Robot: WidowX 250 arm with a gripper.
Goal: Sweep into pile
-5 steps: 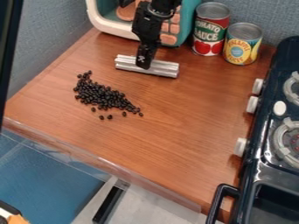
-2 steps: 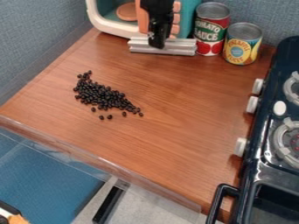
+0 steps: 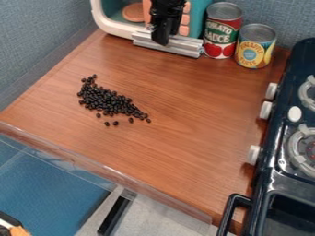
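black beans [image 3: 106,100]: small, glossy, loosely heaped, left on wooden counter [image 3: 184,110] | gripper [image 3: 161,40]: clamped on silver bar [image 3: 185,46] | taller can [image 3: 222,32]: red-green printed label | shorter can [image 3: 254,48]: yellow-blue printed label

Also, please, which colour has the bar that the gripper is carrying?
The bar is silver-grey, as the camera view shows.
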